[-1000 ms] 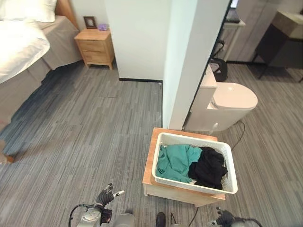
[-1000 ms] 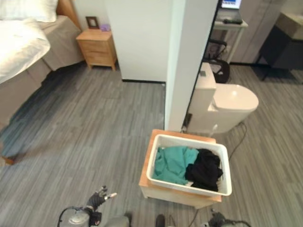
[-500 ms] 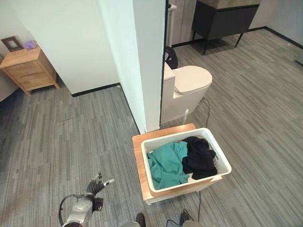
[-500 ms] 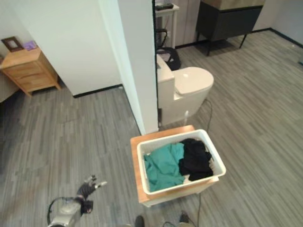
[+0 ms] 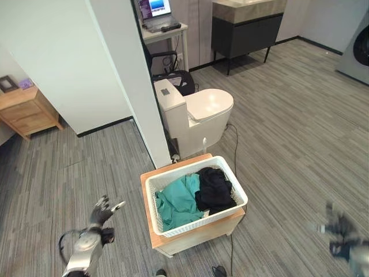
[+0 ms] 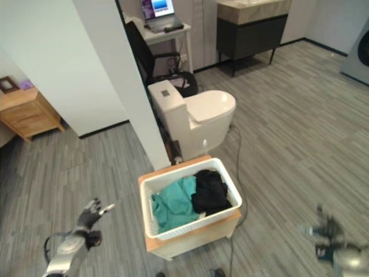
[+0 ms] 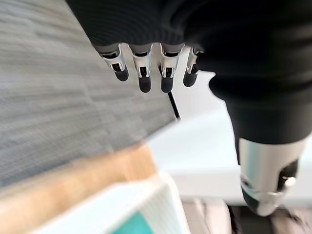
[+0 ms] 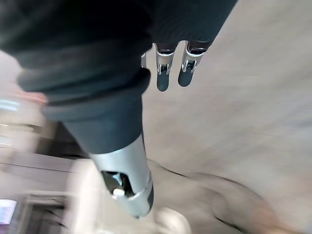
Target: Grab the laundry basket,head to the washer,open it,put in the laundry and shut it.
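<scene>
grey plank floor (image 5: 288, 115), wooden stand (image 5: 190, 239), toilet (image 5: 199, 112)

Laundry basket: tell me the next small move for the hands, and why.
Probably bring both hands in toward the laundry basket's two ends. It sits untouched on a low wooden stand with teal and black clothes inside, while the left hand hangs open off to its left and the right hand hangs open well off to its right, each holding nothing.

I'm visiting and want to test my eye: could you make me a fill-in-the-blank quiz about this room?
The white laundry basket sits on a low ____ stand.
Beside the black clothes lies a ____ garment.
Behind the basket stands a white ____.
Both hands hold ____.

Missing words: wooden; teal; toilet; nothing
</scene>
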